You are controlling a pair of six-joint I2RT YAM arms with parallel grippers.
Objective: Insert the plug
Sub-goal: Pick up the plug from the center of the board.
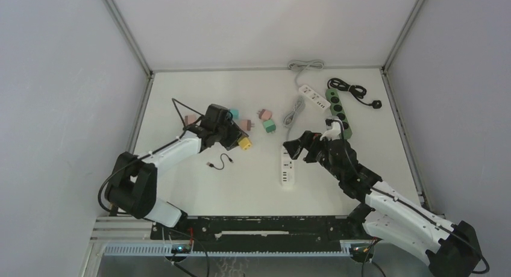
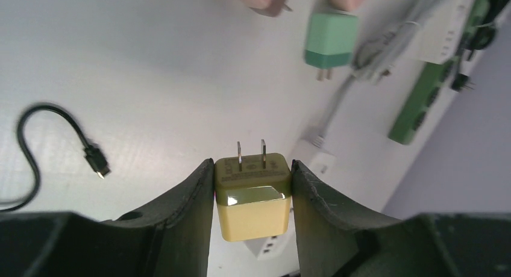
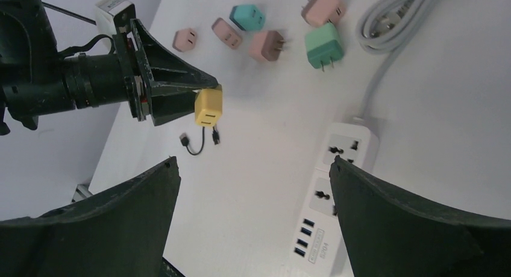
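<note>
One yellow plug [image 2: 252,206] clamped in left pincer [image 2: 253,168]; right pincer [image 3: 253,164] wide; power strip [image 3: 341,182] label unreadable.

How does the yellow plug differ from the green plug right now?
The yellow plug is clamped in the left gripper; the green plug lies loose on the table. In the left wrist view, the yellow plug's prongs point up-frame and the green plug's point down-frame. Both are small two-prong cube adapters.
</note>
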